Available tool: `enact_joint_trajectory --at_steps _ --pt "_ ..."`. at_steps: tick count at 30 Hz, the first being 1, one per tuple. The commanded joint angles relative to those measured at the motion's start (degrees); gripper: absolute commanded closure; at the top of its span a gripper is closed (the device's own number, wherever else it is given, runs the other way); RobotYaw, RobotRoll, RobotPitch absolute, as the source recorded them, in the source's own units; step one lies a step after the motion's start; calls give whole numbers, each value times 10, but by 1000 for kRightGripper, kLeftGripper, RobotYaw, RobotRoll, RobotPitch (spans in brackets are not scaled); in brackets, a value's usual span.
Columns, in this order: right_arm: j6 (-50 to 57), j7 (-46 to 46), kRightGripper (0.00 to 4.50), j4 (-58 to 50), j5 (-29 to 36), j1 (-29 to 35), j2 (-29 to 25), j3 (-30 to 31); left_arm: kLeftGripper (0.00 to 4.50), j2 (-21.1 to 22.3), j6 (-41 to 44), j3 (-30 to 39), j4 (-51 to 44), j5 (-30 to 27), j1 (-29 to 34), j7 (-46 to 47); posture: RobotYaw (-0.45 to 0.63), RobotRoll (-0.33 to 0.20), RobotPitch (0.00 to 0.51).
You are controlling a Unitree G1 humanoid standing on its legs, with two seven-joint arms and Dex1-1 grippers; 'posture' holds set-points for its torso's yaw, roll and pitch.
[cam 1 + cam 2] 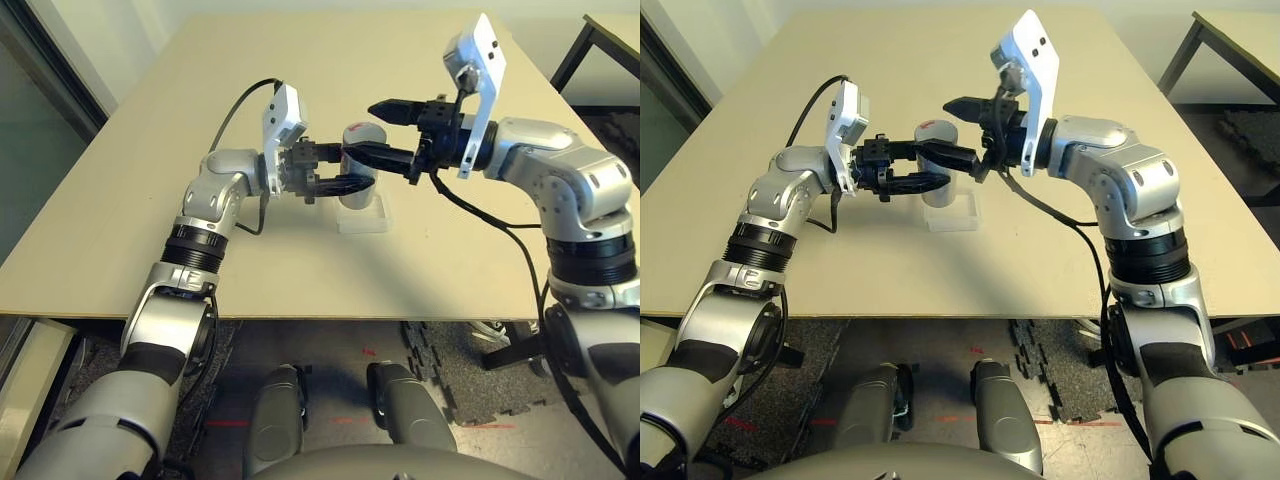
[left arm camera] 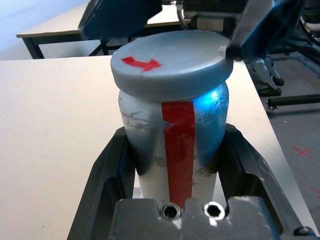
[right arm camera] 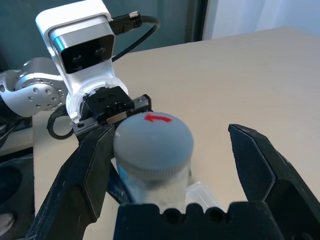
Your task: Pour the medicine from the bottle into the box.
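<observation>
The bottle, cap on, is in the left tool near the box.

1. The bottle: cylindrical, whitish-grey, w/ red vert. stripe and some scratches on its side. It stands approx. upright, held btw. the fingers of the left gripper.
2. Its cap: round, grey, is on the bottle, w/ red arrow on top.
3. The box: clear plastic, rect. and shallow, lies flat on the table, partly hidden by the bottle.
</observation>
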Motion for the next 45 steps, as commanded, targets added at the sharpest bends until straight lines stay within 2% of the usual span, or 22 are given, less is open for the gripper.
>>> enact_joint_trajectory --at_steps 1,14,23,27,39,45 --pt "9 -13 0 -6 4 12 -17 -29 1987 1 -7 1 7 6 1 -6 -181 0 102" --pt "22 -21 0 -22 22 40 -45 -53 1987 1 -13 1 20 7 -6 -8 -191 0 102" --pt "66 -19 0 -46 73 24 -42 -63 1987 3 -21 2 33 11 -10 -9 -193 0 100" --pt "74 -24 0 -57 85 19 -24 -43 1987 -1 -23 0 35 12 -11 -9 -197 0 97" --pt "11 -9 0 -2 7 -27 8 47 1987 -10 -25 -2 37 16 -13 -12 -194 0 88" --pt "-6 -1 0 23 -21 -34 16 63 1987 -13 -23 -2 29 16 -9 -11 -187 0 85"
